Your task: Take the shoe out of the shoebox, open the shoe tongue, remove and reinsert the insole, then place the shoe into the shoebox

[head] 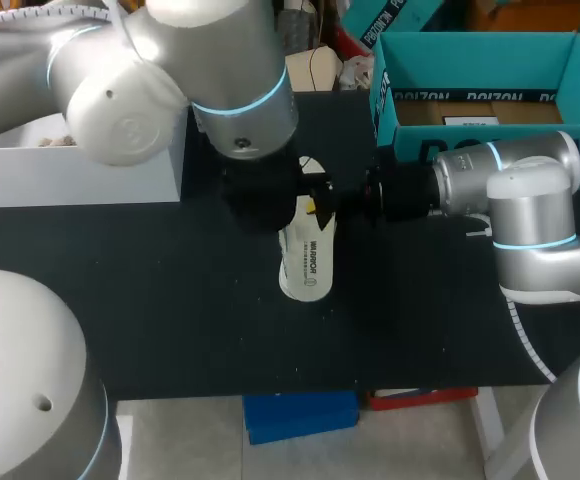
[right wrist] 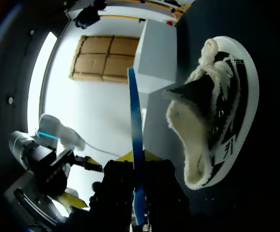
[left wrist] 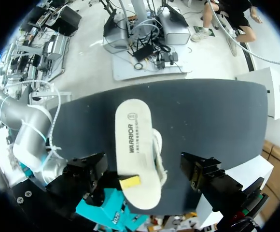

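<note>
The shoe is out of the shoebox. It stands upright on the black surface, near the middle. From above, the white top of the insole shows over the shoe, with dark print on it. The blue-green shoebox stands open at the far right of the surface, well apart from the shoe.

The left arm comes in from the far left, and the left hand hangs right over the shoe. In the left wrist view, the left hand is wide, with one black finger on each side of the shoe. The fingers do not seem to touch it.

The right arm comes in from the right, and the right hand is just beside the far end of the shoe. In the right wrist view, the right hand pinches the thin insole, seen from its edge. Just past the insole, the shoe shows its open top, its fuzzy lining and its white laces.

A white box sits at the left side of the surface.
</note>
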Tool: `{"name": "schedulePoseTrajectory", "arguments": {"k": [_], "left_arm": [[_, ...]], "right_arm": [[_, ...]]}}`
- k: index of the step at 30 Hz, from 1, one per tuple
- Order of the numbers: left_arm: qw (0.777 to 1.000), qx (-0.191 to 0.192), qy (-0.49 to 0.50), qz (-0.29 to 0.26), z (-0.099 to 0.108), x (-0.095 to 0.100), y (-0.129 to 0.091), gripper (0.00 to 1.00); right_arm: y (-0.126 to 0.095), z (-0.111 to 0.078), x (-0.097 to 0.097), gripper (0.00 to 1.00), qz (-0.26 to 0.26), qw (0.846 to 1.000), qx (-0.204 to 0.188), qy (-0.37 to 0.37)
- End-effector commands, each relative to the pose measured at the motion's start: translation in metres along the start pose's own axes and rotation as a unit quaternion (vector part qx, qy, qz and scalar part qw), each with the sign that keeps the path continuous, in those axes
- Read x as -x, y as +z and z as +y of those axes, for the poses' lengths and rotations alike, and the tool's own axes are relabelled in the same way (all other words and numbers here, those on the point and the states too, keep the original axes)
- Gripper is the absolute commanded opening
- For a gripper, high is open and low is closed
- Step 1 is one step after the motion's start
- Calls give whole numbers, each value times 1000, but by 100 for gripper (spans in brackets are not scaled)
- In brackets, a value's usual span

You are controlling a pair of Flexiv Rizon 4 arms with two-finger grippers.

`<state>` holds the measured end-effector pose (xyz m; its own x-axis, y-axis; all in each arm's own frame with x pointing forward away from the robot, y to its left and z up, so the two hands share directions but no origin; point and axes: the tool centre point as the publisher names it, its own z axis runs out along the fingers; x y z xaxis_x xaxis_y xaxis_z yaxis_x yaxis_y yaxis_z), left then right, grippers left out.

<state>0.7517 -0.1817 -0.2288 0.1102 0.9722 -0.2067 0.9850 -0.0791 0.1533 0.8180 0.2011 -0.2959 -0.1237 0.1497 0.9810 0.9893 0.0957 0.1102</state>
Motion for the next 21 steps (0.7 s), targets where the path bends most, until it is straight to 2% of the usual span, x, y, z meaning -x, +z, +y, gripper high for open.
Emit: {"name": "schedulePoseTrajectory", "arguments": {"k": [1, 7, 21], "left_arm": [[979, -36, 23, -198, -12, -30, -6, 100], [930, -94, 33, -355, -20, -50, -8, 100], [930, -94, 33, -355, -20, -50, -8, 100]], "right_arm": [[1, 0, 0, 0, 0, 1000, 1, 0], [1, 0, 0, 0, 0, 1000, 1, 0], [1, 0, 0, 0, 0, 1000, 1, 0]]}}
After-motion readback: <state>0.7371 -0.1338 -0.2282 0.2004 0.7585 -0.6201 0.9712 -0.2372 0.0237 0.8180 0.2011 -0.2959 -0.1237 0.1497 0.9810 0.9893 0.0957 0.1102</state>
